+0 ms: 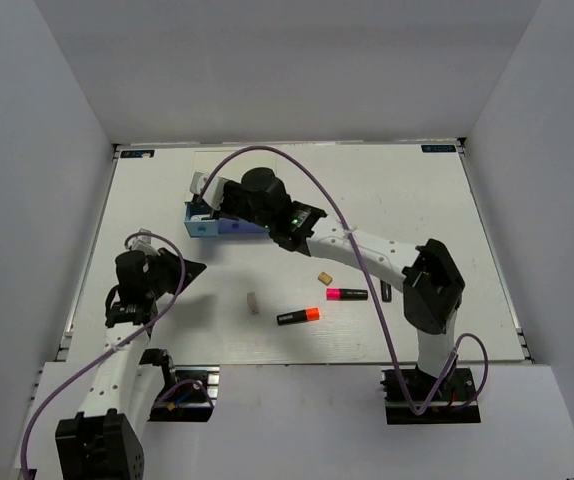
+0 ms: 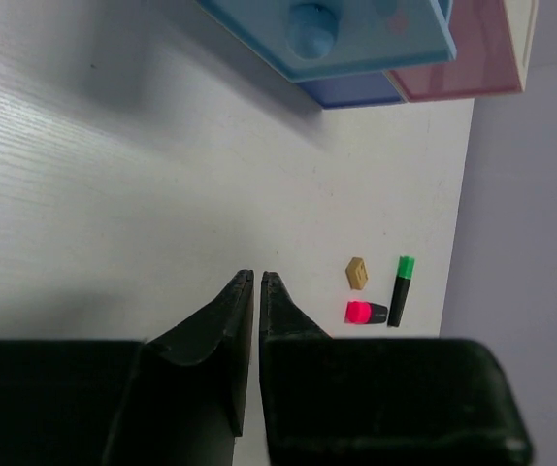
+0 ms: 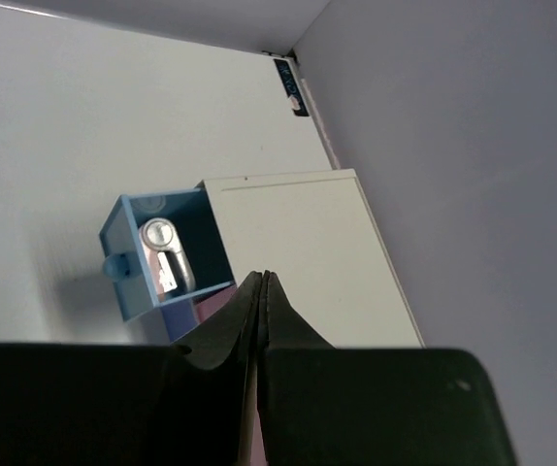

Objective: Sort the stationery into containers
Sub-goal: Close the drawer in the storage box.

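Note:
The drawer box stands at the back left, its light-blue drawer pulled open. My right gripper hovers over it, shut and empty. In the right wrist view its tips sit above the cream top, and a grey-white eraser lies in the open drawer. My left gripper is shut and empty over the bare table. The orange highlighter, pink highlighter, tan block and pinkish-white piece lie mid-table. The green highlighter lies beside the pink highlighter.
The left wrist view shows the light-blue front with its knob, the pink front and the darker blue front. The right arm's forearm crosses above the table. Grey walls enclose the table.

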Tool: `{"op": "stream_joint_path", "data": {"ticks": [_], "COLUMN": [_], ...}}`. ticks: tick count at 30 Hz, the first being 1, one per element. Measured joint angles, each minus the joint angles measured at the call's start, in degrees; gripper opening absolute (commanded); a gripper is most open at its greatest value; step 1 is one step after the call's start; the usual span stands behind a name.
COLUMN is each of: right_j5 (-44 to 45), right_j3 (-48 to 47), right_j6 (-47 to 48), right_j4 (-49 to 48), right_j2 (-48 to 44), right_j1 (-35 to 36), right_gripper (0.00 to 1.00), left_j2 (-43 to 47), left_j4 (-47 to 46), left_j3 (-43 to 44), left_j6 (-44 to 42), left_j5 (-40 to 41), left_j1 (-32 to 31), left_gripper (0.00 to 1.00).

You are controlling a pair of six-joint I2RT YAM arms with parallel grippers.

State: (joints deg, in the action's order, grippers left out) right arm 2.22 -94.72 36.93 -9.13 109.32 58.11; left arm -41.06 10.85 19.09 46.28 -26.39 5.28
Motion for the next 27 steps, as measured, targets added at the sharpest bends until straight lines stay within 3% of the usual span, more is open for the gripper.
{"op": "stream_joint_path", "data": {"ticks": [1, 4, 17, 27], "right_j5": [-0.59, -3.06, -6.97, -8.13], "right_j3": [0.31, 0.90, 25.31, 32.35], "right_j6": [-0.63, -2.93, -6.99, -8.31], "right_j4": [1.33, 6.80, 16.90, 17.16], "right_j2": [-0.83, -3.06, -19.37, -25.11], "right_j1": [-0.28, -1.90, -15.58, -20.70], "right_gripper": [0.00, 0.00, 0.00, 0.00], "left_j2": [-1.51, -6.58, -28.79, -36.89], "left_j4": [-1.42, -5.70, -19.02, -22.12], "left_j3": [0.00, 0.13, 9.49, 13.75], "left_j6": [0.33, 1.22, 2.40, 2.40], "left_j5": [0.00, 0.28, 1.97, 1.97], "left_j1": [0.00, 0.00, 0.00, 0.00], "left_gripper": [0.19, 0.32, 0.32, 0.32]}}
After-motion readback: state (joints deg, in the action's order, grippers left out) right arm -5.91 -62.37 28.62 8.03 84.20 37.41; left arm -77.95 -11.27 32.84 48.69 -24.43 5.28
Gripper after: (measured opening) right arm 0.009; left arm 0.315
